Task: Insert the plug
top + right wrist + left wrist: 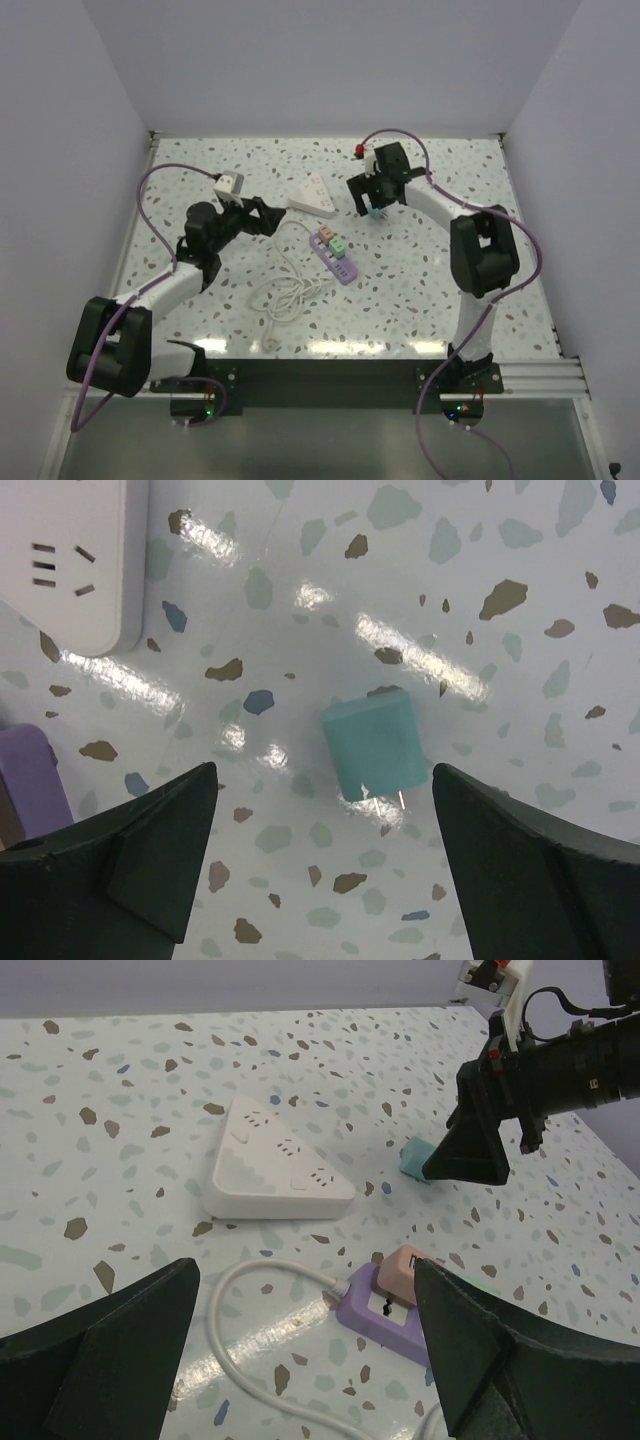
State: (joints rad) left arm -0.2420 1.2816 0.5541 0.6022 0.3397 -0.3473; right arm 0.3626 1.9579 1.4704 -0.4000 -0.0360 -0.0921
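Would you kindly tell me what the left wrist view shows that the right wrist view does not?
Only the left wrist view: an outside look at the right claw, open over the small teal plastic plug, plus the white cable and a pink plug seated in the purple power strip. Only the right wrist view: the teal plug's metal prongs. Both: the teal plug, the purple strip, the white triangular power strip and the speckled table.

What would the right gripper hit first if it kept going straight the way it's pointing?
Probably the teal plug, lying on the table centred ahead of the open right gripper.
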